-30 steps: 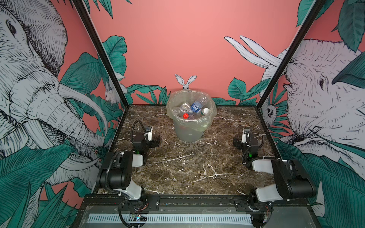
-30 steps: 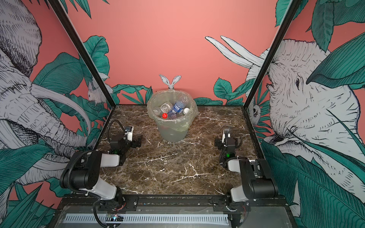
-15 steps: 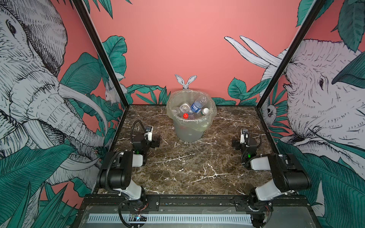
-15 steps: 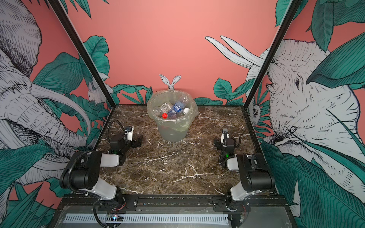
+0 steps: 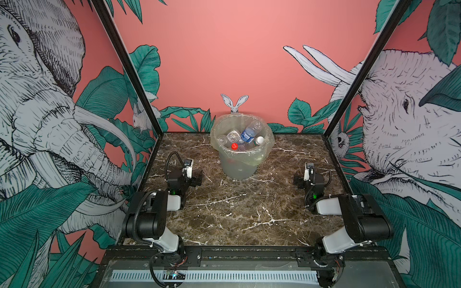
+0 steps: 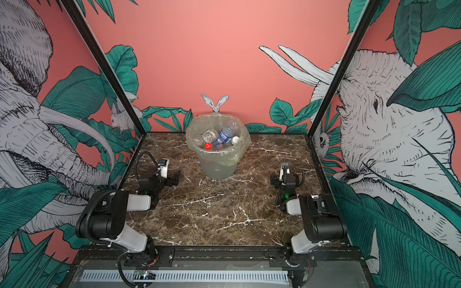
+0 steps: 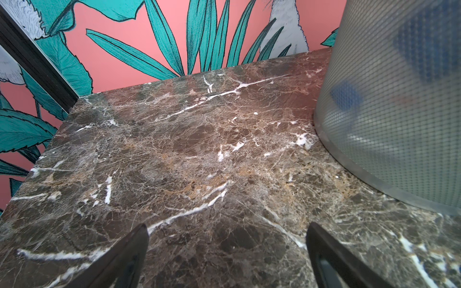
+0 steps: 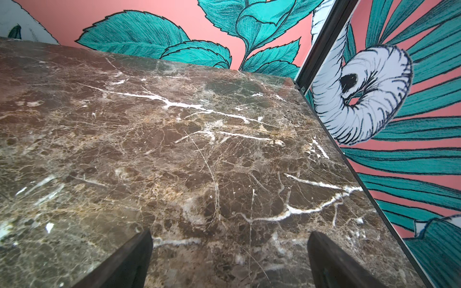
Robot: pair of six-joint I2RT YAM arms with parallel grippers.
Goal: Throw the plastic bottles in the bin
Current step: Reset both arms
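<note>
The bin [image 5: 239,163] [image 6: 217,168], a translucent grey-green bucket lined with a clear bag, stands at the back middle of the marble table. Several plastic bottles [image 5: 249,133] [image 6: 225,134] lie inside it, one with a blue label and one with a red cap [image 5: 234,146]. No bottle lies on the table. My left gripper [image 5: 194,175] [image 7: 227,228] rests low at the left of the bin, open and empty. My right gripper [image 5: 303,178] [image 8: 229,235] rests low at the right, open and empty. In the left wrist view the bin wall [image 7: 399,99] shows blurred blue shapes behind it.
The brown marble table [image 5: 237,212] is enclosed by a pink back wall and two printed side walls with black corner posts [image 5: 349,79]. Both arms are folded near the front corners, by the black front rail [image 5: 237,254].
The right arm has shifted slightly at its elbow and wrist. The left arm has not moved. Both grippers stay open.
</note>
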